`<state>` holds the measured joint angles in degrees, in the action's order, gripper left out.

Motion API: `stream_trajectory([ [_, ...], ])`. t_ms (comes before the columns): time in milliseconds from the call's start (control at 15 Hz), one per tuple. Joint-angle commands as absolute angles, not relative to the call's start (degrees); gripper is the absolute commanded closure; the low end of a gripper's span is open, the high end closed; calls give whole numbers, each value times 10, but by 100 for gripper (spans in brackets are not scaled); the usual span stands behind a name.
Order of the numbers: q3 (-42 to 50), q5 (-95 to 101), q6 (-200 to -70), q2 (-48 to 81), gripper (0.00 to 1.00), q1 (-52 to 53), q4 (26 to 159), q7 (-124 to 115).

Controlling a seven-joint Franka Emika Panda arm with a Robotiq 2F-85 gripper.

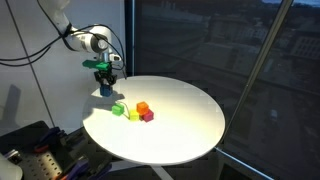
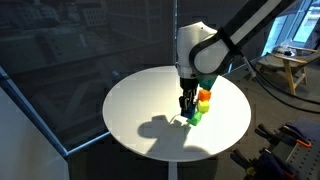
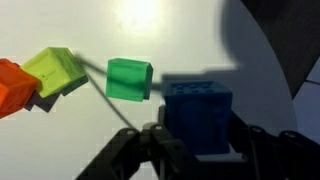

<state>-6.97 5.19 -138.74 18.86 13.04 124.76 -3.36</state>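
Observation:
My gripper (image 3: 198, 142) is shut on a blue studded block (image 3: 198, 115); dark fingers (image 3: 150, 150) press on both of its sides. In an exterior view the blue block (image 1: 104, 88) hangs under the gripper (image 1: 104, 76) near the round white table's (image 1: 180, 125) far left edge. A green block (image 3: 129, 79) lies on the table just beside the blue one. Further off sit a lime block (image 3: 55, 71) and an orange block (image 3: 12, 85). In an exterior view the gripper (image 2: 187, 104) stands to the left of the green block (image 2: 195, 118).
A small cluster of lime (image 1: 120, 109), yellow (image 1: 131, 114), orange (image 1: 142, 106) and pink (image 1: 148, 116) blocks lies left of the table's centre. Dark windows stand behind the table. Equipment (image 1: 30, 150) sits low beside it.

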Motion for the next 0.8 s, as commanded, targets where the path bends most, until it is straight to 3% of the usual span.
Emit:
stream_trajectory([
  [0, -71, 59, -1402, 200, 69, 130, 1246, -46],
  [733, -57, 71, -1447, 245, 69, 137, 1245, -54],
])
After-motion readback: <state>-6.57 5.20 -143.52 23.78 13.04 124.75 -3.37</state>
